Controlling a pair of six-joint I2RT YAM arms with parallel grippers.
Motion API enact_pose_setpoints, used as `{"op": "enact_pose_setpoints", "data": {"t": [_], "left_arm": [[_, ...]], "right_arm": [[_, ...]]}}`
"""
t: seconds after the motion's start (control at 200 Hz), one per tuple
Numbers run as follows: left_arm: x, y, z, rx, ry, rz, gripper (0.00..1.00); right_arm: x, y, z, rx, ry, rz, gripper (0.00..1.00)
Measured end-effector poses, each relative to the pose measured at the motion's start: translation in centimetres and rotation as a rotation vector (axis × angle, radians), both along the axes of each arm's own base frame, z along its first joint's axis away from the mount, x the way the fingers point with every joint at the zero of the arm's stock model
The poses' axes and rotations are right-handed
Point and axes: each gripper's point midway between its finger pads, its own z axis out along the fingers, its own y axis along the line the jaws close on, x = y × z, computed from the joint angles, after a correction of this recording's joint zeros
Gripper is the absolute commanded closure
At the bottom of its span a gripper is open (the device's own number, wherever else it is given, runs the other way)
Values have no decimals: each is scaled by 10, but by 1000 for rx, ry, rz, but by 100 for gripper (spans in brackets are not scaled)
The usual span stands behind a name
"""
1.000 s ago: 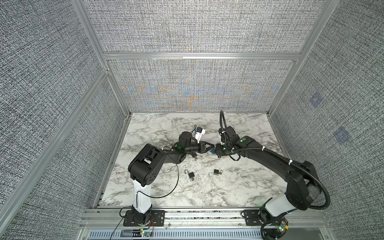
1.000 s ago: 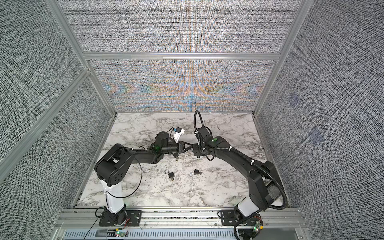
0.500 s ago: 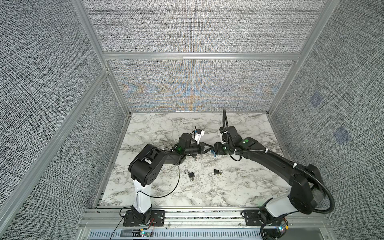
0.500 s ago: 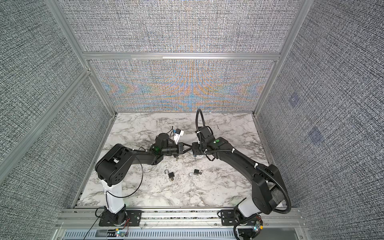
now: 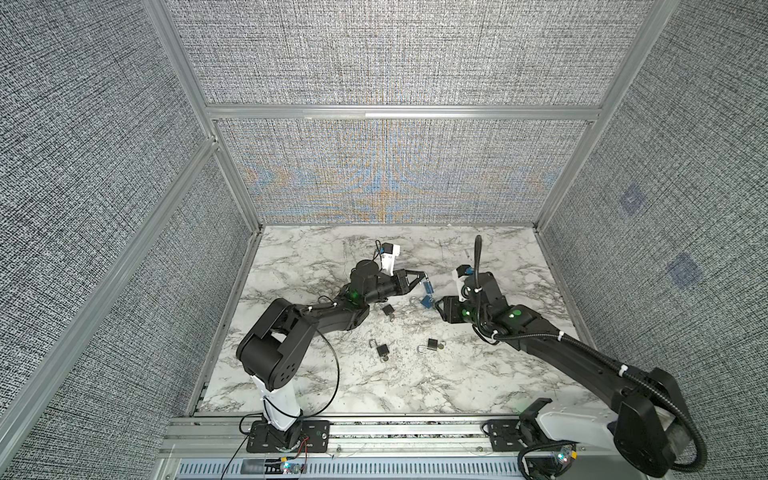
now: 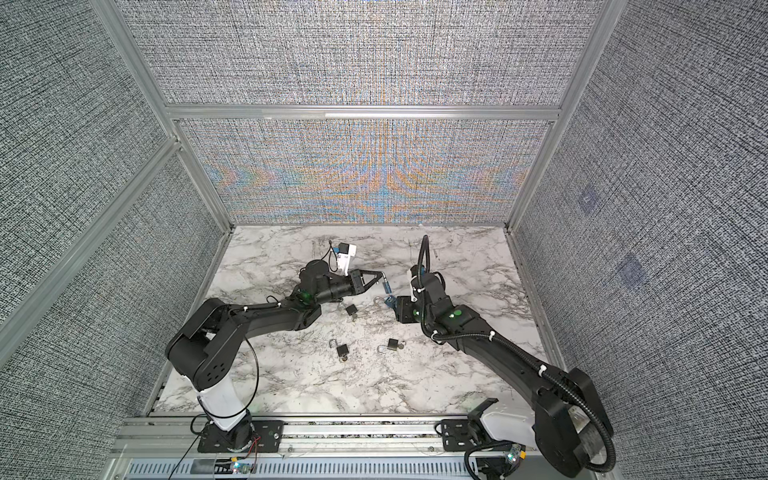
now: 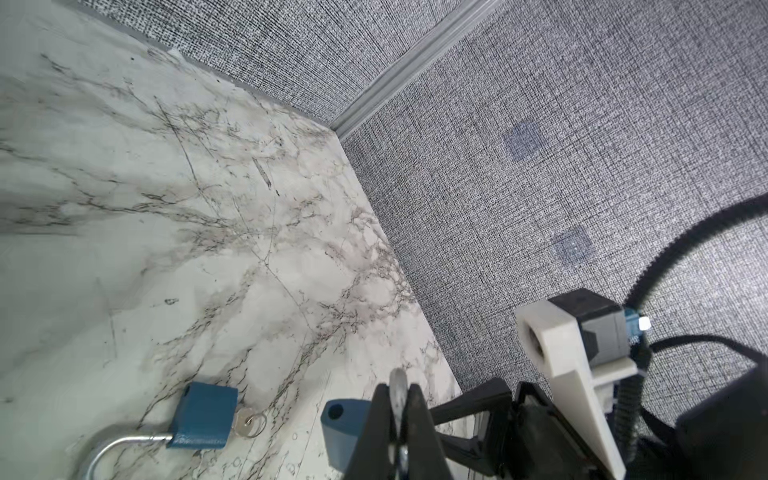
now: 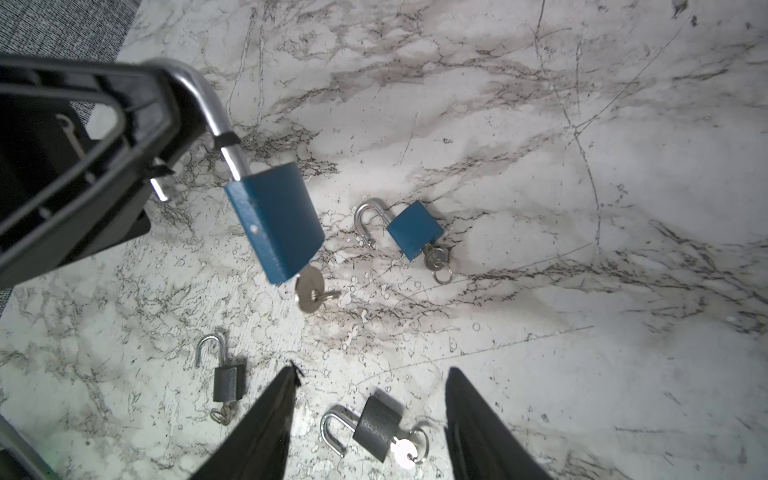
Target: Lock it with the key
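Shackle of blue padlock open, pinched in left claw; key inserted; right claw wide, empty. Locking not yet done.

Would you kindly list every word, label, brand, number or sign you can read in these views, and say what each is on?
No text is legible in any view.
white camera mount: faint dark marks, too small to read.
hanging blue padlock and blue padlock on the table: plain faces, no brand or number showing.
upright grey padlock and tilted grey padlock: nothing readable.
key: no legible stamp.
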Motion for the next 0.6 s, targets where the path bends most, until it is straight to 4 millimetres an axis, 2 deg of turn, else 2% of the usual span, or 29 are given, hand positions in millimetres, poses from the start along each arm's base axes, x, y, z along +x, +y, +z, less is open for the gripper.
{"op": "enact_pose_setpoints", "data": {"t": [0.295,0.43,0.6], "left_arm": [[2,-8,15,-9,47,29,100],[-2,-10,28,-12,38,36,100],[-3,-8,31,-6,39,57,100]], "right_arm": [[9,3,22,74,-133,-16,43],[13,6,33,94,-183,-7,49],[18,11,39,113,-211,8,55]]}}
